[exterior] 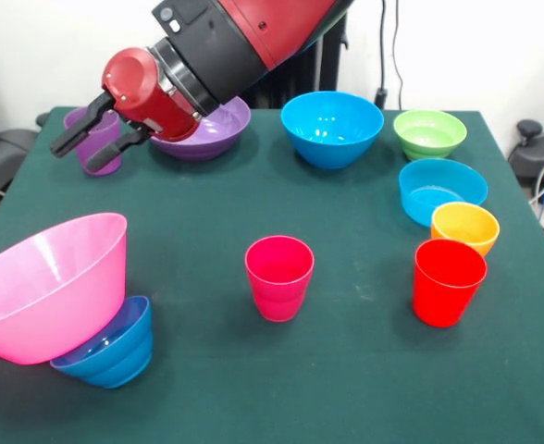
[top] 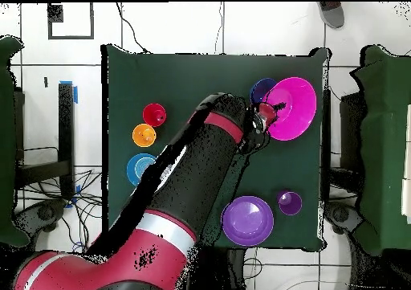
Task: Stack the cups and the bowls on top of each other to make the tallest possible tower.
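Cups and bowls sit spread over your green table (exterior: 346,388), nothing stacked properly. Take the magenta-pink cup (exterior: 279,277) at the middle as your landmark. Far to its left, the huge pink bowl (exterior: 50,285) leans tilted, its base resting on the small dark blue bowl (exterior: 115,344). Behind and left of the pink cup stands the translucent purple cup (exterior: 101,143), with the gripper (exterior: 94,141) hanging right in front of it; its two dark fingers (exterior: 78,129) look parted and empty, though you can't tell whether they touch the cup. Just right of that sits the large purple bowl (exterior: 212,131), partly hidden by the arm (exterior: 235,37). Behind and right of the pink cup you have the large blue bowl (exterior: 332,128), then the green bowl (exterior: 429,132), cyan bowl (exterior: 442,190), small orange cup (exterior: 464,225), and the red cup (exterior: 449,281) level with the pink one.
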Robot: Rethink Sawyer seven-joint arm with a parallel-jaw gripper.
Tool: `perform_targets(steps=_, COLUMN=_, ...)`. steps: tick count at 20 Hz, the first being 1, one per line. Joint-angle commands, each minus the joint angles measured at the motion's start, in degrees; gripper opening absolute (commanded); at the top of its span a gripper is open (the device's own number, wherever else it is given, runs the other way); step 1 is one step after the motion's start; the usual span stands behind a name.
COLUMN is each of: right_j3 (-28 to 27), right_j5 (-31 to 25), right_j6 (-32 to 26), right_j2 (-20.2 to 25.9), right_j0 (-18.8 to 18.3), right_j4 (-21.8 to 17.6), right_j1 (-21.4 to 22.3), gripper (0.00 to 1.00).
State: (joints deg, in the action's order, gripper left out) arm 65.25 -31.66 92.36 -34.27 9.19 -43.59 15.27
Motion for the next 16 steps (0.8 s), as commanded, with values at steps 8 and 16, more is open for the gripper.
perform_targets(steps=8, right_j3=-0.48, right_j5=-15.76, right_j6=1.84, right_j2=5.53, right_j0=-3.98, right_j4=10.16, right_j1=3.02, gripper=1.00)
perform_targets(steps=16, right_j3=-0.08, right_j5=-16.56, right_j6=2.27, right_j2=6.68, right_j0=-3.98, right_j4=10.44, right_j1=3.80, gripper=1.00)
